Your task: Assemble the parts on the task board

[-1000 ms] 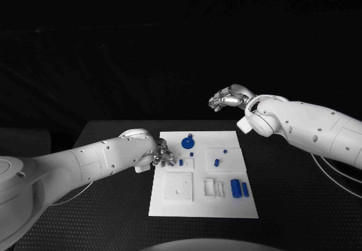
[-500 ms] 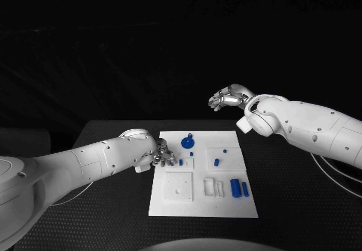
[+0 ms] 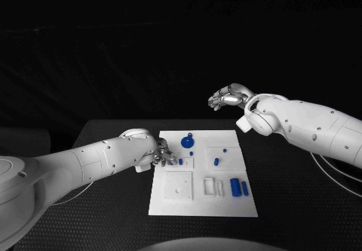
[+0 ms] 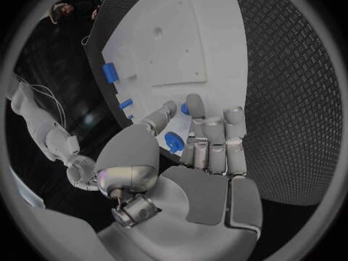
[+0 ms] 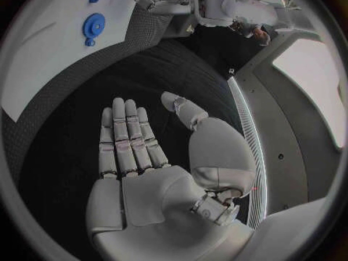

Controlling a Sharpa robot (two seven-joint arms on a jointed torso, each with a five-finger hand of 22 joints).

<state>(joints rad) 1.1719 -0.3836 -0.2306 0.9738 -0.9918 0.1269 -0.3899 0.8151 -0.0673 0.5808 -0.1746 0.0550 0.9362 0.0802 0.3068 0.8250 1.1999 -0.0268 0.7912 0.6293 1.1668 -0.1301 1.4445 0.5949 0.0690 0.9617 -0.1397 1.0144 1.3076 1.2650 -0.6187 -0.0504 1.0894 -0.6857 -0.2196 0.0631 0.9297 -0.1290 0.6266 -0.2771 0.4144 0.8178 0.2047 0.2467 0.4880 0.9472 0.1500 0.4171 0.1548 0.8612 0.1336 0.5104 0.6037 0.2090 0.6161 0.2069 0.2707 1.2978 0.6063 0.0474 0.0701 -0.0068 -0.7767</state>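
A: While the left hand (image 3: 161, 156) sits at the board's (image 3: 181, 204) left edge, mid-frame, where's the peg (image 3: 180, 162)?

B: Just right of its fingertips, upright, almost touching. That hand's nearer; whether it holds anything, I can't tell.

A: The right hand (image 3: 228, 98)?

B: Upper right, well off, flat and empty. No readable writing.
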